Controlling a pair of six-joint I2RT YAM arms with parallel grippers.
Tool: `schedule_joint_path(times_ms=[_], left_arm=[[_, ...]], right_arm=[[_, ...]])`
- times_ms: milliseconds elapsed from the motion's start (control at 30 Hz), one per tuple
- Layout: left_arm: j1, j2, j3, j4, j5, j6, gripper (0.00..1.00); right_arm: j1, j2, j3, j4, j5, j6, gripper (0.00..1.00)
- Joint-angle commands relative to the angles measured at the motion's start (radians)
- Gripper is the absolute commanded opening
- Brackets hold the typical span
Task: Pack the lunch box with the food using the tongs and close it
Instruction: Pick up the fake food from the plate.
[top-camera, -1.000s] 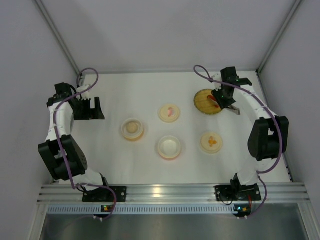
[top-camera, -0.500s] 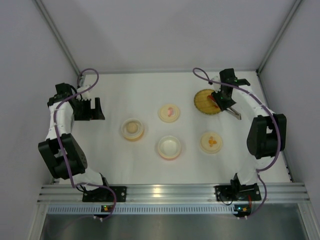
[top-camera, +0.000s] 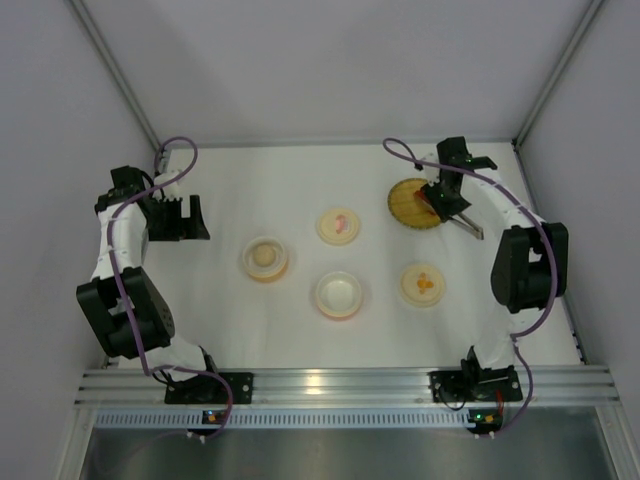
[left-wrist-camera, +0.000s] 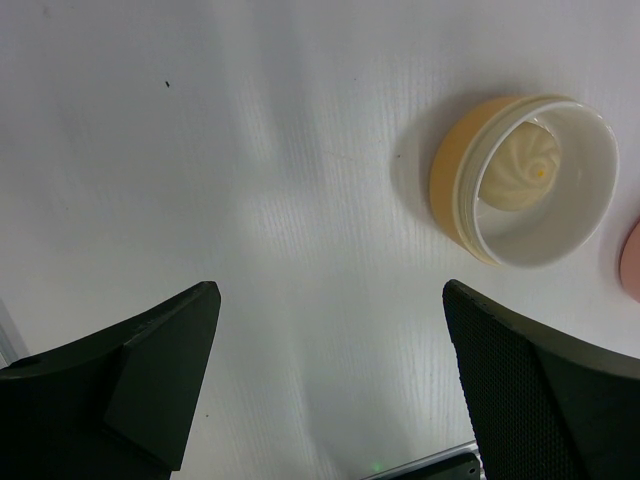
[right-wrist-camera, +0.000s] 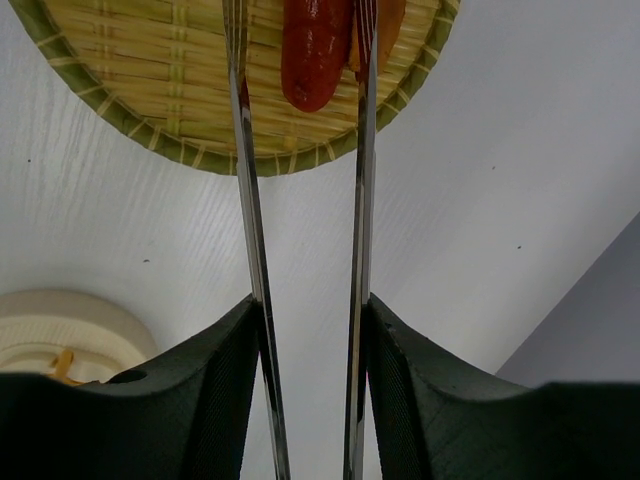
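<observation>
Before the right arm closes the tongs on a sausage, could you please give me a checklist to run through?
1. The tongs sit in the right gripper: ok, both arms run through its grip.
2. A sausage lies between the tong arms: ok, on the woven plate.
3. Tong tips against the sausage: cannot tell, out of frame.
4. The pink-rimmed container is uncovered: ok.
5. The left gripper is out of the way: ok, open, empty.
</observation>
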Motion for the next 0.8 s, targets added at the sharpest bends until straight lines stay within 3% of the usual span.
schedule_joint_path(times_ms=[0,400,633,767], left_arm=[[0.004,0.002,0.016,0.002,0.014,-0.003,0.98],[0.004,0.002,0.015,0.002,0.013,-0.003,0.98],[0.004,0.003,0.026,0.0,0.011,0.0,0.98],[0.004,0.002,0.024,0.0,0.013,-0.001,0.98]], right_arm=[[-0.017,0.026,0.085,0.034,0.003,-0.028,0.43],[-0.018,0.1,0.168,-0.041,-0.017,-0.058,0.4],[-0.02,0.089,0.207,-0.107,-0.11,-0.048,0.15],[-0.018,0.068,0.249,-0.161,-0.203,-0.027,0.08]])
